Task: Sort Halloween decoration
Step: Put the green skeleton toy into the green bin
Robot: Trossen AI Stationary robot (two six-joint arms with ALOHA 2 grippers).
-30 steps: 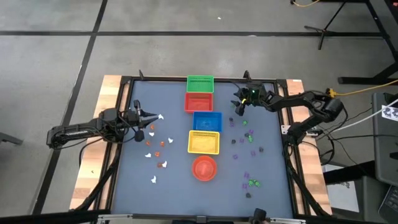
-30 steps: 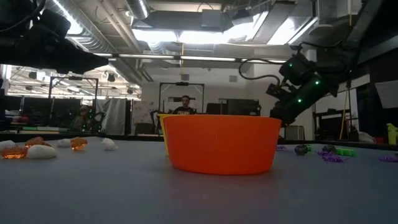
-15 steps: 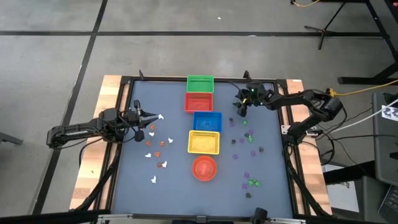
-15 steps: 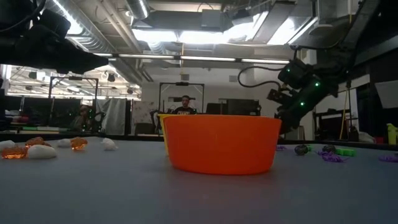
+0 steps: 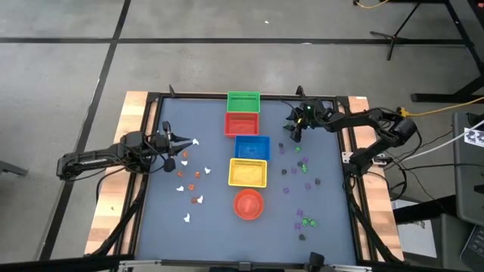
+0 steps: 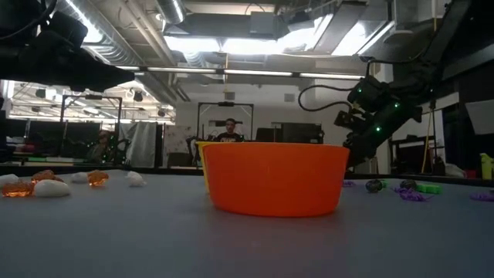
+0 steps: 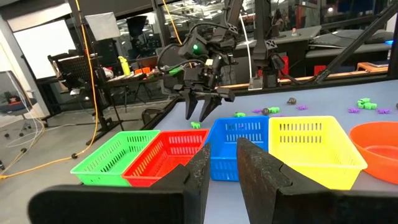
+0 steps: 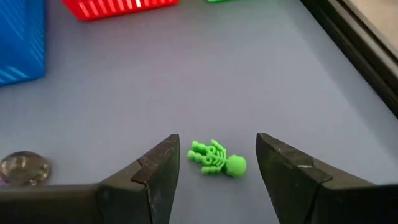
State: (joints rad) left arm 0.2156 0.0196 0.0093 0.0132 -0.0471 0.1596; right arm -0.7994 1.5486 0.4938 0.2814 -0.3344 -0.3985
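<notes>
right gripper point(image 8: 214, 163) hangs low over the grey table point(image 5: 204, 219), jaws spread wide, a green skeleton trinket point(image 8: 217, 160) lying on the mat between the fingertips - not touched. in the high view this gripper point(image 5: 293, 133) sits near the table's far right, just right of the red basket point(image 5: 242, 123); the left wrist view shows it point(image 7: 202, 107) pointing down behind the baskets.

left gripper point(image 5: 190, 141) hovers over the left half, jaws nearly together with a thin gap, nothing seen between them in its wrist view point(image 7: 222, 163).

baskets run in a line down the middle: green basket point(image 5: 243, 100), red, blue basket point(image 5: 252, 146), yellow basket point(image 5: 247, 172), then the orange bowl point(image 5: 248, 203).

white and orange trinkets point(image 5: 185, 179) are scattered on the left side near the left gripper - purple, dark and green trinkets point(image 5: 301, 170) scattered on the right side. a dark round trinket point(image 8: 22, 168) lies near the right gripper.
</notes>
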